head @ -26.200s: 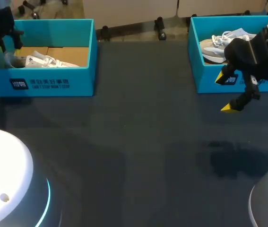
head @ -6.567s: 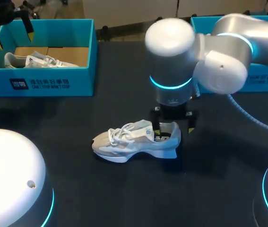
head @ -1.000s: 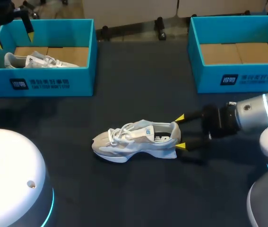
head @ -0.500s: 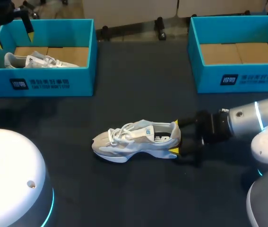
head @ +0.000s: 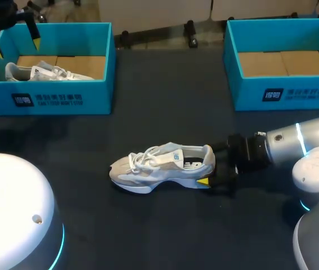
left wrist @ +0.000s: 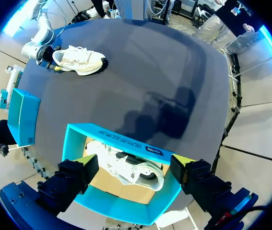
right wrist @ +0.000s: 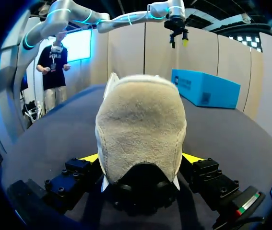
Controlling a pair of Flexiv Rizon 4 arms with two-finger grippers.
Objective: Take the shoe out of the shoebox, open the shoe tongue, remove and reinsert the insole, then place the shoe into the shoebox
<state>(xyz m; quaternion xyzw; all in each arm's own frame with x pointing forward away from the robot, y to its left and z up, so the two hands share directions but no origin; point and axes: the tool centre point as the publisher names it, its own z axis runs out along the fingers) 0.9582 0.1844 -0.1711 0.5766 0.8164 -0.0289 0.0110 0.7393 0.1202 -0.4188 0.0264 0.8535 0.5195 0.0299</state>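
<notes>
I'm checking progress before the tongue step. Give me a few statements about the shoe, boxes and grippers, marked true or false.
The shoe lies on the table, outside both shoeboxes. True.
The right shoebox holds a shoe. False: only its cardboard floor shows.
The right gripper is at the shoe's heel. True.
The left gripper holds a shoe. False: it hangs open above the left shoebox, with the second shoe lying inside.

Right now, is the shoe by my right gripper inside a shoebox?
No, the shoe lies on the open table, its heel at the right gripper.
</notes>
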